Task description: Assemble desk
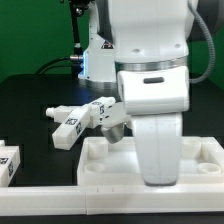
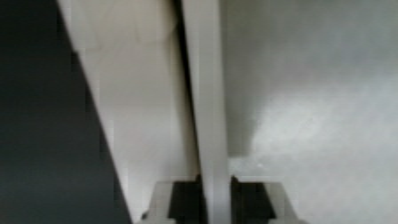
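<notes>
The white tabletop panel [image 1: 100, 158] lies flat on the black table with its raised rim and round corner sockets up. My arm stands over its middle in the exterior view and hides my gripper there. In the wrist view my gripper [image 2: 206, 198] is shut on a thin upright white wall of the tabletop [image 2: 199, 90], which runs between the two dark fingers [image 2: 167, 202]. Two white square legs with black-and-white tags [image 1: 80, 118] lie together behind the panel's left end. Another tagged leg [image 1: 8, 164] lies at the exterior view's far left.
A long white border rail [image 1: 60, 205] runs along the front of the exterior view. The robot's base [image 1: 98, 60] and cables stand at the back. A green wall is behind.
</notes>
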Controlling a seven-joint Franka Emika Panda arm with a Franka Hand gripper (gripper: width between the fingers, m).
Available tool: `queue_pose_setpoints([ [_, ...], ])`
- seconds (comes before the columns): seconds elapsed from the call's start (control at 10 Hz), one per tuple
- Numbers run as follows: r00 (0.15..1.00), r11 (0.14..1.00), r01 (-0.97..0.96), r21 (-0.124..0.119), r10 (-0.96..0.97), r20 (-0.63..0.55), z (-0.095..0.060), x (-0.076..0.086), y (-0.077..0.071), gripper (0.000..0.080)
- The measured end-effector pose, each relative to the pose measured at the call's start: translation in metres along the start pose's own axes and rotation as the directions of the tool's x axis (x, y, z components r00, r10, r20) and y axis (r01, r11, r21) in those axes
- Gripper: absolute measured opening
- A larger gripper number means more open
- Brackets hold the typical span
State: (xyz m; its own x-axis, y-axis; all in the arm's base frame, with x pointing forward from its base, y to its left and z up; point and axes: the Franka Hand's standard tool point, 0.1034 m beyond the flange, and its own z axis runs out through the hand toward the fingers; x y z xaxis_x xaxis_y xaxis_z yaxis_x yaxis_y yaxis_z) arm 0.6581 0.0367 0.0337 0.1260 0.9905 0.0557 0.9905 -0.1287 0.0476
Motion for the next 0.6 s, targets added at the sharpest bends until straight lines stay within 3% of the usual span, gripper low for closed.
queue_pose_setpoints([
  [0.4,0.999,1.0,0.014,0.0,-0.014,0.035,0.004,-0.0011,0.0008,0.0063],
  [0.5,0.999,1.0,0.014,0.013,-0.014,0.038,0.0036,-0.0011,-0.0022,0.0063],
  [0.6,0.999,1.0,0.014,0.012,-0.014,0.038,0.0032,-0.0011,-0.0017,0.0063],
])
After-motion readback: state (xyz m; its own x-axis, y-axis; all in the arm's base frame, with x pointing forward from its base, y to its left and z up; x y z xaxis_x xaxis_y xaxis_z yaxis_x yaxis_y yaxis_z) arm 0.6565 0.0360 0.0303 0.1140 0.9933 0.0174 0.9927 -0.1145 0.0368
